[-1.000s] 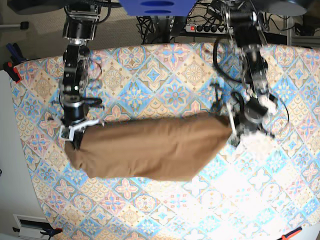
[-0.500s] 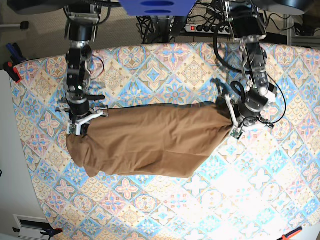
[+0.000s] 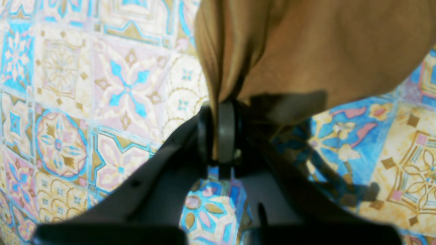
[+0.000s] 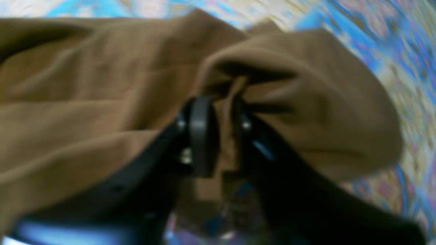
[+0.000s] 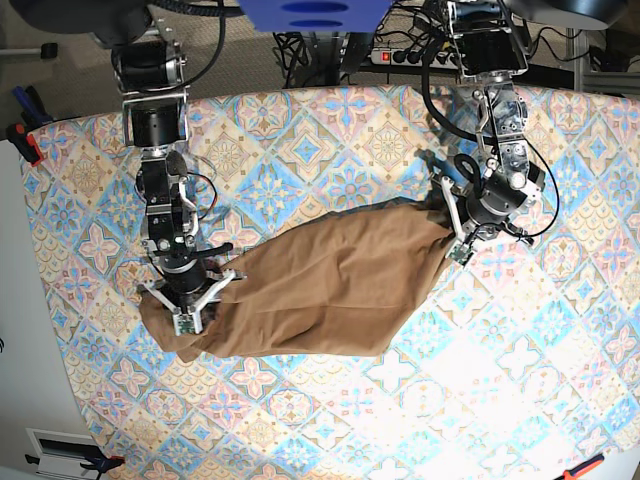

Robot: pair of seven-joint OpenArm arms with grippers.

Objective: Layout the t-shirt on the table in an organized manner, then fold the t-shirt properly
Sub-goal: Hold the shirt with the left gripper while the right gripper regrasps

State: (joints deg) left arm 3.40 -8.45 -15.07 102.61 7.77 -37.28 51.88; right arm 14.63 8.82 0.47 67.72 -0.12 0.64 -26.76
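We see the t-shirt (image 5: pixel 320 290) lying crumpled across the middle of the counter (image 5: pixel 560 380), stretched as a long tan band between our two arms. The left gripper (image 3: pixel 218 132) has its jaws clamped together on a bunched corner of the fabric. The right gripper (image 4: pixel 218 136) has its jaws somewhat apart with a fold of cloth between them; the view is blurred, so we cannot tell whether it grips. Beyond the counter's far edge sit a power strip (image 5: pixel 405 57) and tangled cables (image 5: pixel 310 50); clamps (image 5: pixel 25 135) mark one side edge.
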